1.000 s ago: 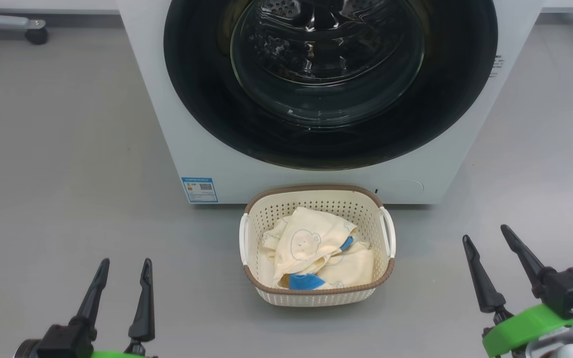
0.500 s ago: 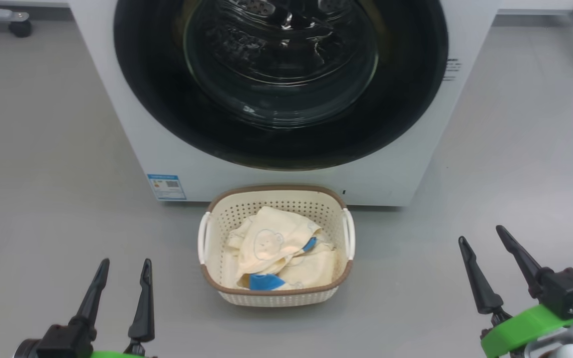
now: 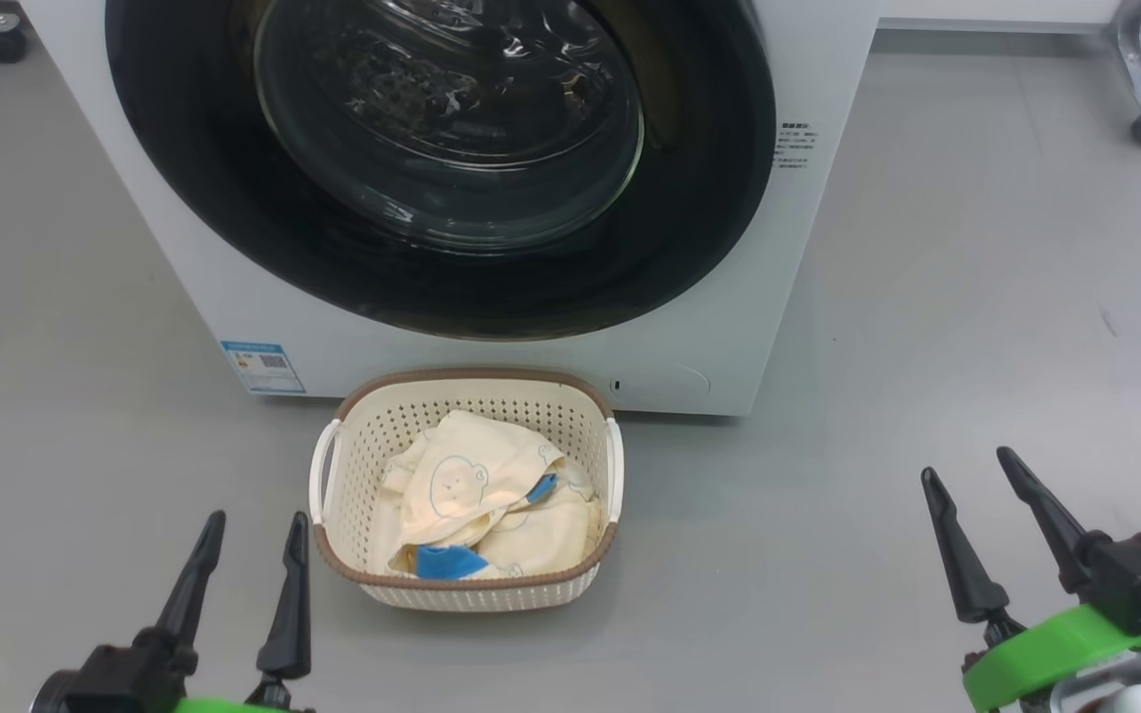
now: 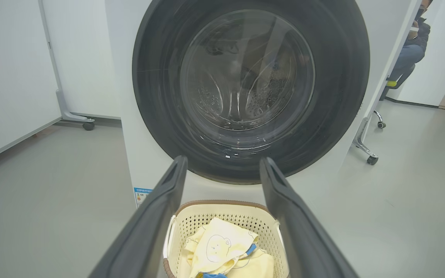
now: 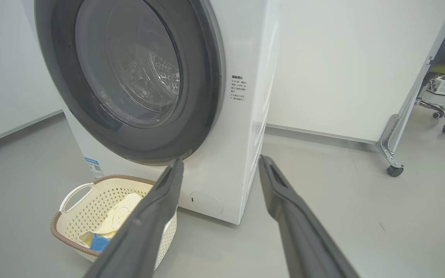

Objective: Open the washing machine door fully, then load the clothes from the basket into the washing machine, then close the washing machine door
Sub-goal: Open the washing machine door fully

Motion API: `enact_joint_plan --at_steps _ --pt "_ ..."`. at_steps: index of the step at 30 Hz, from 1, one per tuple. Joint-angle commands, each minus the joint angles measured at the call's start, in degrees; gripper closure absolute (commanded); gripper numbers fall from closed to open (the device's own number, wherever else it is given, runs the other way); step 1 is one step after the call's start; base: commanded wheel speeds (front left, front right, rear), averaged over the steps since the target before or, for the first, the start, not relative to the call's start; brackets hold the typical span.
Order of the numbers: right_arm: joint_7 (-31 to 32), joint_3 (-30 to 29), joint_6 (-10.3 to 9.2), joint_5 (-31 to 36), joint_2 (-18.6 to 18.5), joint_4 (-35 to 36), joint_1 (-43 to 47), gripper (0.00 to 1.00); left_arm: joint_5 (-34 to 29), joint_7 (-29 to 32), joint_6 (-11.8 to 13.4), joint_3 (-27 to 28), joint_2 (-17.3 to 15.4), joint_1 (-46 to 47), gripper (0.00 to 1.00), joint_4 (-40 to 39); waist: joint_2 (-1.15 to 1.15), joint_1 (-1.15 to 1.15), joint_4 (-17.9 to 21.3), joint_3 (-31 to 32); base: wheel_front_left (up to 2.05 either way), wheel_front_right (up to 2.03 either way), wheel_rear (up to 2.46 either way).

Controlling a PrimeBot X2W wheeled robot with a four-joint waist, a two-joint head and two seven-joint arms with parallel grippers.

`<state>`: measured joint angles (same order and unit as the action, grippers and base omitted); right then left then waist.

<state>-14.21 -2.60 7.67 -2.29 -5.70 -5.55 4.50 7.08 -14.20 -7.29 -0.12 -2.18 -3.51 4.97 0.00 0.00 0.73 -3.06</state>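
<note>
The left gripper (image 3: 256,520) hangs with its fingers (image 3: 289,594) spread wide and nothing between them. The right gripper (image 3: 967,465) is the same, its fingers (image 3: 959,560) parted and bare. Both are high off the floor and well out in front of the washing machine (image 3: 531,361). As the robot faces the machine, the left gripper is opposite its left corner and the right gripper is beyond its right corner.

Just in front of the machine's base stands the basket (image 3: 476,595), with the clothes (image 3: 462,485) heaped loosely inside. They look soft, light and limp. A pinch on a raised fold at the top of the heap should lift a piece, though it will likely drape and may drag a neighbour along. The basket seems to be light plastic and could slide if pushed.

The washing machine door (image 3: 442,139) covers most of the machine's front and sits shut, flush with it. It looks rigid, glossy and probably slippery, and its bulging glass centre should not be knocked. The rim is the likely place to hook it, but I cannot tell which edge carries the catch. By my reading, opening it is the step in hand.

The floor (image 3: 927,327) around the machine is smooth, grey and level. Wheeled white partitions (image 5: 342,69) stand behind and beside the machine, and a seated person (image 4: 406,58) shows beyond its right side.
</note>
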Motion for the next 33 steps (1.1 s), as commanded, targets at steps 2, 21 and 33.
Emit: enact_joint_plan --at_steps 2,21,33 --pt "-0.8 1.1 -0.19 -0.6 -1.0 1.9 -1.7 0.0 0.1 -0.8 -0.1 2.4 -0.7 2.2 0.0 -1.9 0.0 0.0 0.0 0.0 0.53 0.53 -1.06" --pt "-0.8 -4.8 -0.19 -9.1 1.9 1.4 -2.4 0.15 0.1 -0.8 -0.2 3.1 -0.7 1.4 0.0 -1.5 0.0 0.0 1.6 0.5 0.07 0.07 -0.14" --pt "-0.8 -15.4 -0.19 -41.9 2.8 -5.7 -6.7 1.0 -0.4 -0.8 -0.2 4.9 -0.7 1.1 0.0 -2.9 0.0 0.0 3.2 -2.0 0.0 0.0 0.0"
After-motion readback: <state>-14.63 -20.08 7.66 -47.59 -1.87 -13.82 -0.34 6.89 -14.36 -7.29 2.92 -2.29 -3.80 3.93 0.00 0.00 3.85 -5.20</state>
